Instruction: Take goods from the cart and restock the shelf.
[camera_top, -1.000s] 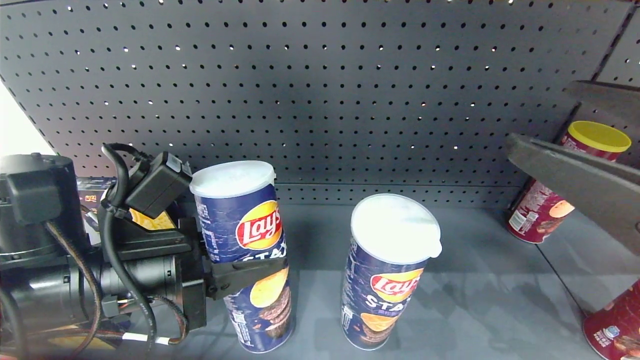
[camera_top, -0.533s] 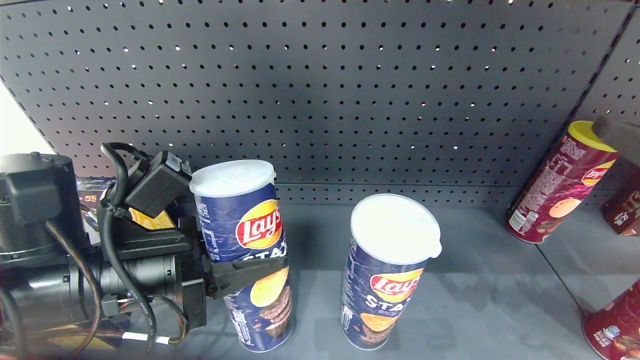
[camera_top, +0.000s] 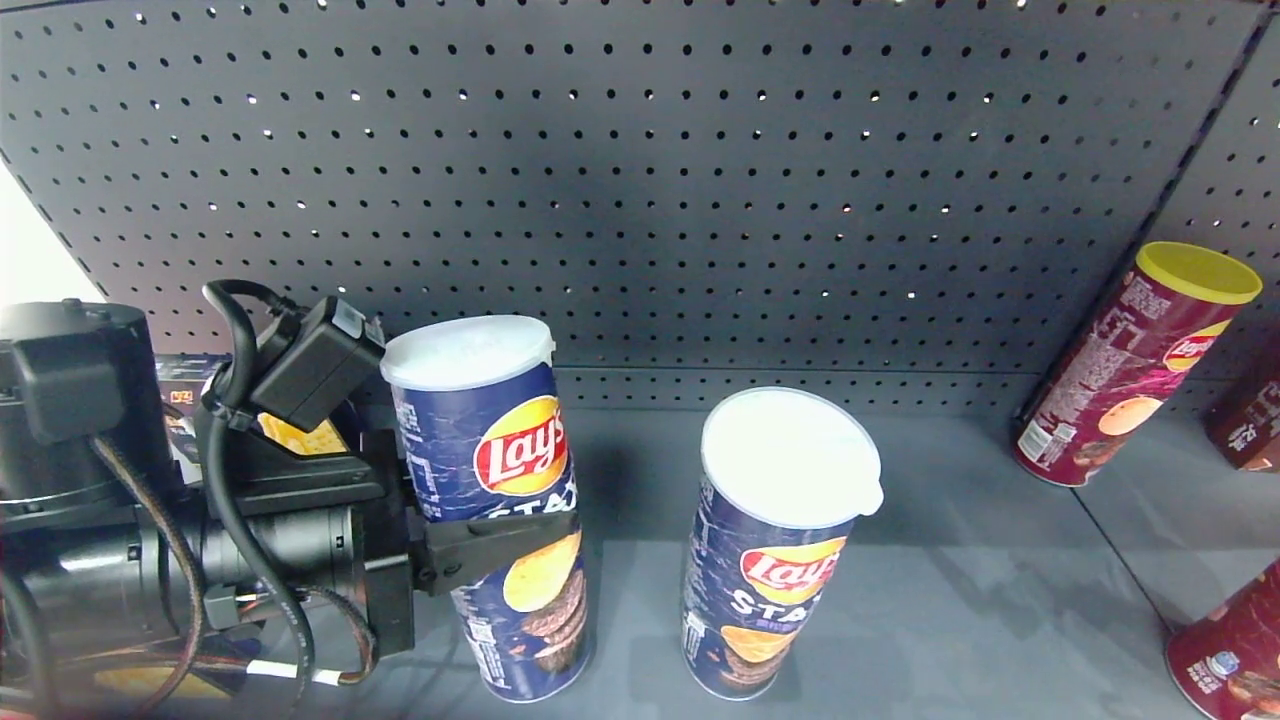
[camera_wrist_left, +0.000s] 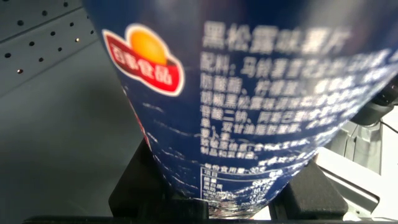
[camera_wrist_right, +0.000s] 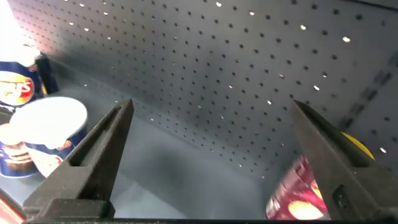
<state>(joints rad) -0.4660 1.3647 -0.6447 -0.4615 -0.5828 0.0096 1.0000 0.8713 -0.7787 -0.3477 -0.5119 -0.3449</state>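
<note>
A blue can (camera_top: 500, 440) pinched by the left tool (camera_top: 490, 530)
The blue can is held upright just left of the loose blue can (camera_top: 780, 540) standing on the shelf (camera_top: 980, 600); the right tool (camera_wrist_right: 211, 107) is spread wide.

Left arm (camera_top: 120, 570): black cylindrical housings, matte with a dull sheen. A boxy black camera module (camera_top: 315, 365) sat on an angled bracket. A thick black cable (camera_top: 222, 440) looped over it. A braided brown-grey lead (camera_top: 150, 515) ran alongside, and one thin wire wore white tape (camera_top: 285, 673). Left gripper (camera_top: 540, 505): its finger (camera_top: 490, 545) was flat, dark and tapered. Right gripper (camera_wrist_right: 211, 104): two dark grey, wedge-shaped fingers (camera_wrist_right: 93, 162).
</note>
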